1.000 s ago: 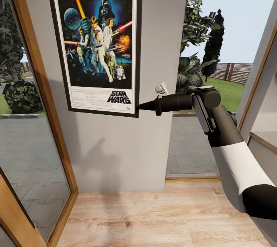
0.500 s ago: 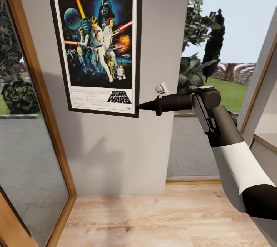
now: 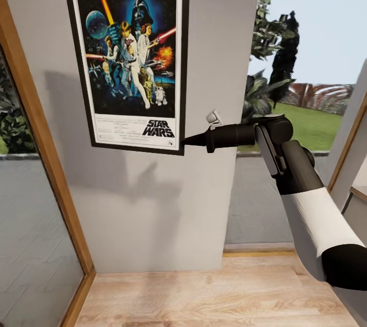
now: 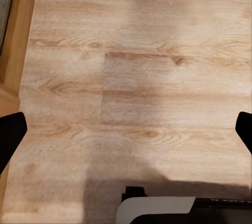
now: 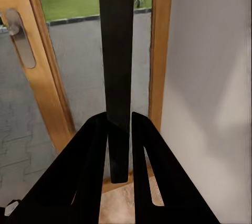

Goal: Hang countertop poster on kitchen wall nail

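Note:
The poster [image 3: 130,56], a framed Star Wars print with a white border, is held upright in front of a pale grey wall [image 3: 153,215]. My right gripper [image 3: 186,140] is shut on its lower right corner. In the right wrist view, the fingers [image 5: 97,150] pinch the thin black frame edge [image 5: 116,51]. My left gripper [image 4: 126,129] is open, its tips wide apart over the wooden floor [image 4: 136,77], holding nothing. I can make out no wall nail on the grey wall. The kitchen countertop is out of view.
A wooden door frame [image 3: 46,164] with glass stands left of the wall, and a door handle [image 5: 18,35] shows in the right wrist view. Right of the wall, a tall window [image 3: 306,61] looks onto a garden. Wooden floor [image 3: 204,291] lies below.
The whole picture has shifted: the wall looks wider and its foot sits lower, so the camera has come closer. The poster and right gripper keep their place in the picture.

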### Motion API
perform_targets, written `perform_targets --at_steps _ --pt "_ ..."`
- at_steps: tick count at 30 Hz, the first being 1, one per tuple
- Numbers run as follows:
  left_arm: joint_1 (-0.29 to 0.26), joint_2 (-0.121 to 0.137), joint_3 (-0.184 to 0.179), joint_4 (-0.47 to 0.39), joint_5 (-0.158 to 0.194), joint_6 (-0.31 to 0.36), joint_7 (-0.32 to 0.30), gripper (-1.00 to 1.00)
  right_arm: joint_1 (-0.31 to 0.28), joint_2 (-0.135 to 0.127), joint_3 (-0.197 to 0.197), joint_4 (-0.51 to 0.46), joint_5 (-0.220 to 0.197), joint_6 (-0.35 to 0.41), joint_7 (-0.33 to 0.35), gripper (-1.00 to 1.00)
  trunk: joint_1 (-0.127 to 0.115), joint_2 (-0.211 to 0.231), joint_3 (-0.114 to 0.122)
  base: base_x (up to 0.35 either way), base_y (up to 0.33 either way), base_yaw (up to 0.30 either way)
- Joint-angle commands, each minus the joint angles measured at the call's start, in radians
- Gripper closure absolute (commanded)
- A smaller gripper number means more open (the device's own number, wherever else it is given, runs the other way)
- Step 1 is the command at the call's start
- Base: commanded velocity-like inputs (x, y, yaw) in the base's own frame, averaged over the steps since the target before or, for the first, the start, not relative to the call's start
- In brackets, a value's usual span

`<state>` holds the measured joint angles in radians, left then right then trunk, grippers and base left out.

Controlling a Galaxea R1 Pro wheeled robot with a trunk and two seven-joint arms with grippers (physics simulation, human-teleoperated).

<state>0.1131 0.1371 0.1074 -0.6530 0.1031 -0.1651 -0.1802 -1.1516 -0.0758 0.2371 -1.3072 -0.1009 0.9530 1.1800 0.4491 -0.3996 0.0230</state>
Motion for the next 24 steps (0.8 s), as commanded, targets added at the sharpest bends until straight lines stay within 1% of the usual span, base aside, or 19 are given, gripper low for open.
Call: perform_targets --at_steps 1,24 --pt "0.000 0.000 0.003 0.000 0.010 0.001 -0.009 -1.00 0.000 -0.001 0.001 0.000 -0.012 0.011 -0.003 1.00 0.001 0.000 0.000 0.334 0.000 0.000" --pt "0.000 0.001 0.004 -0.001 0.010 0.001 -0.009 -1.00 0.000 -0.002 -0.001 0.000 -0.017 0.011 -0.003 1.00 0.001 0.000 0.000 0.334 0.000 0.000"
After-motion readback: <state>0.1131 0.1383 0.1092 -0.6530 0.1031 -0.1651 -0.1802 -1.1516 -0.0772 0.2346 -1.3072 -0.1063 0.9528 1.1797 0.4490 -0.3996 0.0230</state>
